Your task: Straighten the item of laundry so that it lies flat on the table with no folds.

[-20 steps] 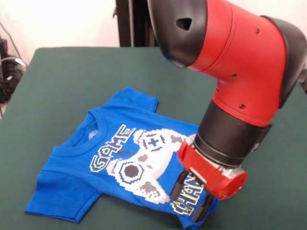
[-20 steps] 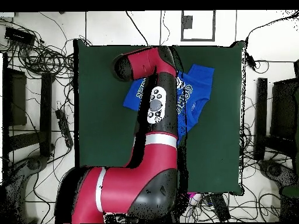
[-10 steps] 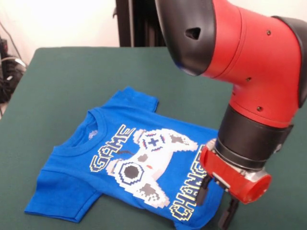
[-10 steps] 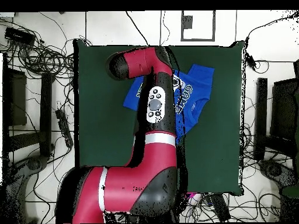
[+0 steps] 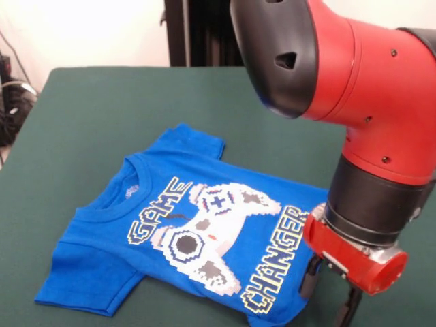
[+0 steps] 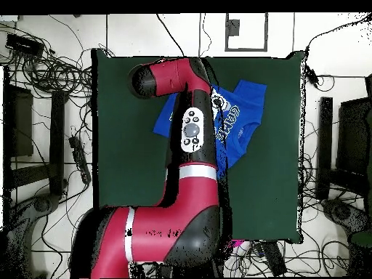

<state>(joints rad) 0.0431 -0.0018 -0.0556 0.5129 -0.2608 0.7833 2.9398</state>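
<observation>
The gripper (image 5: 330, 294), fingers spread and empty, hangs at the lower right of the front view, just off the hem of the blue T-shirt (image 5: 184, 228), which stretches up-left across the green table (image 5: 82, 109).

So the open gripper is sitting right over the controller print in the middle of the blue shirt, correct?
Not quite. In the front view the open gripper is at the shirt's hem edge, beside the CHANGER lettering, not over the controller print, which is uncovered.
</observation>
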